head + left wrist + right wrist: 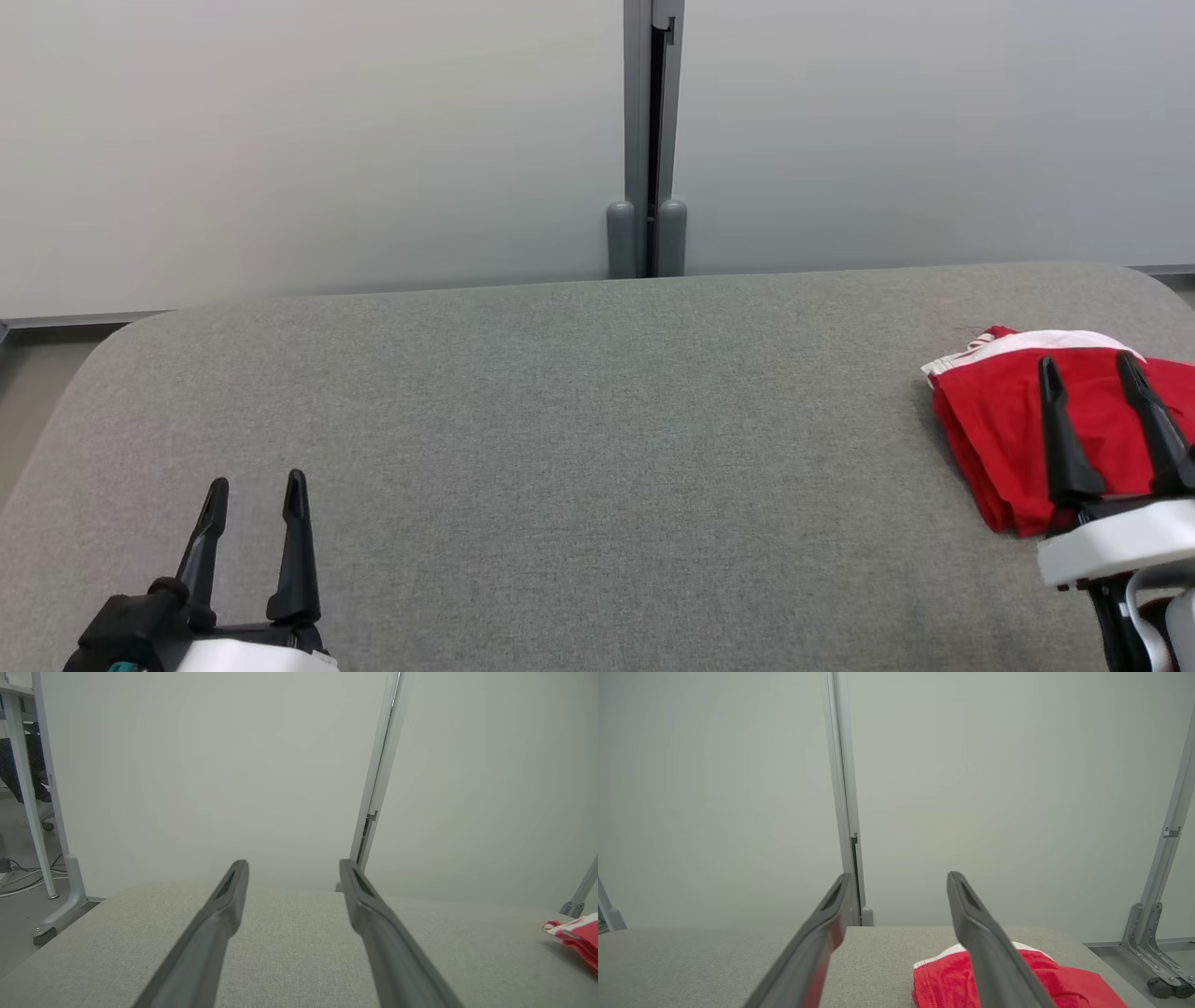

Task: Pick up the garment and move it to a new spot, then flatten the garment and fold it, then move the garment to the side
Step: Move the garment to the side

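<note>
A folded red garment with a white band lies at the right edge of the grey padded table. My right gripper hangs open over it, nothing between its fingers. In the right wrist view the garment sits low, under the right finger of that open gripper. My left gripper stands open and empty near the front left of the table, far from the cloth. Along the left gripper in its wrist view, a corner of the garment shows at the far right edge.
Pale partition panels with a grey post stand close behind the table's far edge. Metal stand legs rise off the table's right side, and a desk leg with cables is on the floor to the left.
</note>
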`<state>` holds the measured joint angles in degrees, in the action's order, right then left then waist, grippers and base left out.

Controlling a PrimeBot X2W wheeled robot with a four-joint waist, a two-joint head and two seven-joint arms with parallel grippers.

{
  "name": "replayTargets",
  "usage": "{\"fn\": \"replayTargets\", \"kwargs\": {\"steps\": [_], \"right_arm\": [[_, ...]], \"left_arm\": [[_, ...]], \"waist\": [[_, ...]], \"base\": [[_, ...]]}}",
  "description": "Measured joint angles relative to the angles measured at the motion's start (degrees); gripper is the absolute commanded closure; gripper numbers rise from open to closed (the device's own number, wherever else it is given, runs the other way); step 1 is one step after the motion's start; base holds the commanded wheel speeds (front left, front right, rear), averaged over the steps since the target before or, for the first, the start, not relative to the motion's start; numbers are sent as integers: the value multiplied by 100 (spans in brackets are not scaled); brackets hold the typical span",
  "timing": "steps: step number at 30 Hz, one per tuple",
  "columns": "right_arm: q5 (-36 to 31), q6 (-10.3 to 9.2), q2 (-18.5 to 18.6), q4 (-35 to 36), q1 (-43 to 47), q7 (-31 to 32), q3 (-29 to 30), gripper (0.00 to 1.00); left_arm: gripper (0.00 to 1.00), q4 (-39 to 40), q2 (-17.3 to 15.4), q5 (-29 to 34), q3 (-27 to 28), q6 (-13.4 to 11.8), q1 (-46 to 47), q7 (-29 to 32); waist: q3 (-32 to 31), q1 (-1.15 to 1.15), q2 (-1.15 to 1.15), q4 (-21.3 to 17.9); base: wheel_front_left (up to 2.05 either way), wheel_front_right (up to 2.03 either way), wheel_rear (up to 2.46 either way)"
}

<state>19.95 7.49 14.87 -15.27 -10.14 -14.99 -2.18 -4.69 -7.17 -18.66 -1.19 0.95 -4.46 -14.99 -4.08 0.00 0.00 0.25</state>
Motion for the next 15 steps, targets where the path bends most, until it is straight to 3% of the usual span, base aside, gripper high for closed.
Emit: {"fn": "replayTargets", "kwargs": {"steps": [8, 15], "right_arm": [[-193, 0, -327, 604, 643, 0, 140, 0], [-278, 0, -415, 684, 776, 0, 67, 0]], "left_arm": [[0, -319, 157, 98, 54, 163, -92, 0], [0, -367, 266, 221, 105, 256, -52, 0]], "waist": [[26, 0, 0, 177], [52, 0, 0, 216]], "base": [[0, 0, 0], [0, 0, 0]]}}
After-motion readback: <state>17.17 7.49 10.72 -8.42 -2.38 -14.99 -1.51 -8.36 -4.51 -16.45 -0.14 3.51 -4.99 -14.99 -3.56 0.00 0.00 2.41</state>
